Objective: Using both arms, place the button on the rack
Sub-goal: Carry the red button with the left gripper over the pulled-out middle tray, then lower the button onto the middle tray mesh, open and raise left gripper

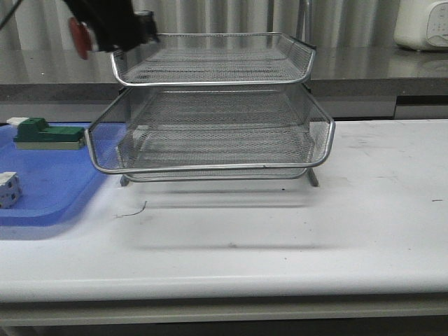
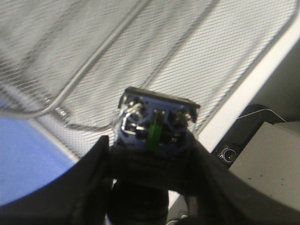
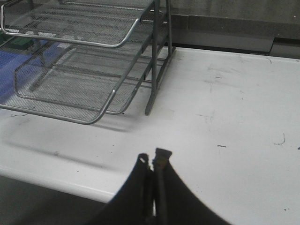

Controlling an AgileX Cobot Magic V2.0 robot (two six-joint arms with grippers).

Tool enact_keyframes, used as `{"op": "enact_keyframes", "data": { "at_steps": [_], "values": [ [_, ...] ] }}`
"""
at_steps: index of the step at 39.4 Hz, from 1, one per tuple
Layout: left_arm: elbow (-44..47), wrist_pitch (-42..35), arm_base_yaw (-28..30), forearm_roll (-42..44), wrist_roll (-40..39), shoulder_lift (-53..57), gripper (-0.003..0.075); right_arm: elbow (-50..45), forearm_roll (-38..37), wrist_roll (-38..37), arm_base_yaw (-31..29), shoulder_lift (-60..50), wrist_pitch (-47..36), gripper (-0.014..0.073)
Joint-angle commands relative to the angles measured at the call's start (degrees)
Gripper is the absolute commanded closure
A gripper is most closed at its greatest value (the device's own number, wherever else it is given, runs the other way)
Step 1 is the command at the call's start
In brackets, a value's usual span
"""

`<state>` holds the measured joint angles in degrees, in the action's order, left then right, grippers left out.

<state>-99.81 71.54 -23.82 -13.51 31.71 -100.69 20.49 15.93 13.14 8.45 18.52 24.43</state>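
Left gripper, jaws clamped on the button, hovers by the rack; right jaws closed empty; lower gently over the top tier before releasing

Black pincer, curved tapering fingers

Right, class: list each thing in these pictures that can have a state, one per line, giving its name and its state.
button: held in the left gripper, up by the rack's top tier
left gripper: shut on the button
right gripper: shut, holding nothing, over the bare table
rack: upright on the table, visible tiers hold nothing, lower tier reaching further forward
blue tray: flat on the table, holding a green block and a white cube
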Motion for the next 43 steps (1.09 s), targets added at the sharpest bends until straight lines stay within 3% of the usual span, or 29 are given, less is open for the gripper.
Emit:
{"op": "enact_keyframes", "data": {
  "at_steps": [1,9,25,28,37,43],
  "values": [
    [-1.47,-4.13,-4.71,-1.65,-0.60,1.17,0.0711,1.47,0.65,0.14,0.03,0.24,-4.27,0.0654],
    [-1.47,-11.03,-9.55,-1.32,-0.60,-4.54,0.0711,1.47,0.65,0.14,0.03,0.24,-4.27,0.0654],
    [-1.58,-15.02,-10.00,2.59,-2.11,-10.60,0.0690,1.47,0.65,0.14,0.03,0.24,-4.27,0.0654],
    [-1.58,-15.55,-10.00,2.58,-2.11,-10.60,0.0631,1.47,0.65,0.14,0.03,0.24,-4.27,0.0654],
    [-1.58,-15.82,-10.00,2.70,-2.64,-10.60,0.0339,1.47,0.65,0.14,0.03,0.24,-4.27,0.0654],
    [-1.58,-15.57,-10.00,2.70,-2.64,-10.60,0.0230,1.47,0.65,0.14,0.03,0.24,-4.27,0.0654]
  ]
}}
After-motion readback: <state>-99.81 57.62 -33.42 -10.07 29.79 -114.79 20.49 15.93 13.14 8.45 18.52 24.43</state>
